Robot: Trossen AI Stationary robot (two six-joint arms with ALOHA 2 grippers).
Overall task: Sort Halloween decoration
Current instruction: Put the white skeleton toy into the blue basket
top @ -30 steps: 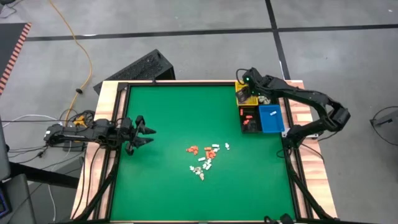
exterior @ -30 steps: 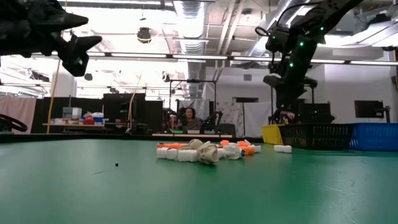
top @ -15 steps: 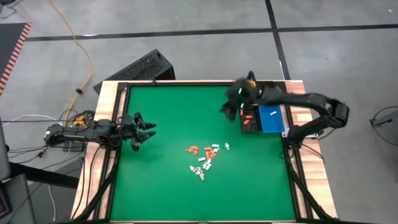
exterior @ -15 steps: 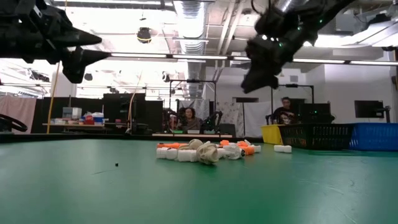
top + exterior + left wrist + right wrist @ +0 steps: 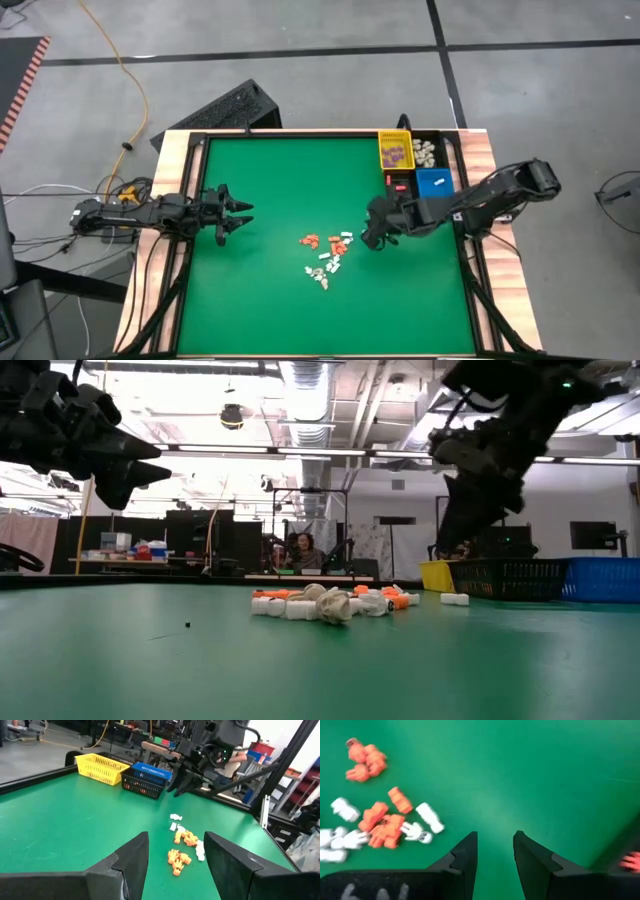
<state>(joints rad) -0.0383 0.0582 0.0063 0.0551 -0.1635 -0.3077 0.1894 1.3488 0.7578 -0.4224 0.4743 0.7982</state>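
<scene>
You had no brand, label or readable writing anywhere in these views. Your right gripper had come away from the yellow bin at the counter's far right corner, where it hung a second before, and now hovered low over the green counter just beside the pile, its fingers parted with nothing between them. Your left gripper stayed near the counter's left edge, jaws partly open and empty. The Halloween decoration lay as a loose cluster of tiny orange-red and cream-white trinkets around the counter's middle. More small pieces sat in the yellow bin and in the black bin, beside the blue bin.
</scene>
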